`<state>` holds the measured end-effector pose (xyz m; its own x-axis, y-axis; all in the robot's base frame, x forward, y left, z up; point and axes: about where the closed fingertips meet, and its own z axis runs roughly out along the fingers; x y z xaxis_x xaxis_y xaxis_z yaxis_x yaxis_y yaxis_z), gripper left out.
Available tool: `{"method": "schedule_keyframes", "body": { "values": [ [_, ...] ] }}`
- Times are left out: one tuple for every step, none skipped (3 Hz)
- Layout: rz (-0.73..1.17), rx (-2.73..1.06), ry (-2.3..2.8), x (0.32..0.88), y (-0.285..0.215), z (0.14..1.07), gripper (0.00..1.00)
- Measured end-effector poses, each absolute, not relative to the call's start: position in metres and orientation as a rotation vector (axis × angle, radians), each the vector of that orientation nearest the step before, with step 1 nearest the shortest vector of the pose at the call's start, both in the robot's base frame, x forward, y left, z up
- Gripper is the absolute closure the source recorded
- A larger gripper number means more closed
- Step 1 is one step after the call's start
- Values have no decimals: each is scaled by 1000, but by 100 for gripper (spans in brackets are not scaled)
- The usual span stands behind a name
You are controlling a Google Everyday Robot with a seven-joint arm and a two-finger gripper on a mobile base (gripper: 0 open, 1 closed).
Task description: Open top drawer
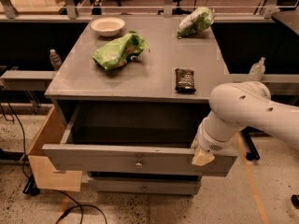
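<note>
The top drawer [93, 158] is pulled well out of the grey cabinet. Its flat grey front carries a small round metal knob [138, 162] at centre, and its deep box looks empty. My gripper [203, 157] is at the right end of the drawer front, under the white arm [243, 111] that reaches in from the right. Only a cream-coloured tip shows against the top edge of the front. A narrower lower drawer [142, 185] with a like knob sits shut beneath.
On the cabinet top [154, 50] lie a white bowl [107, 25], a green chip bag [120, 50], a second green bag [196, 21] and a dark snack bar [185, 80]. A cardboard box [44, 157] stands at the left. A cable [70, 211] lies on the floor.
</note>
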<state>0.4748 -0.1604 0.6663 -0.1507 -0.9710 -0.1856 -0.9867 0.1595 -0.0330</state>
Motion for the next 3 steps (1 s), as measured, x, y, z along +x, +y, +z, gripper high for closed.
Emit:
{"method": "schedule_keyframes", "body": {
  "values": [
    [142,-1933,2262,474,-160,667,62],
    [140,-1933,2261,474,-161,667,38],
    [138,-1934,2261,473,-161,668,15]
  ]
}}
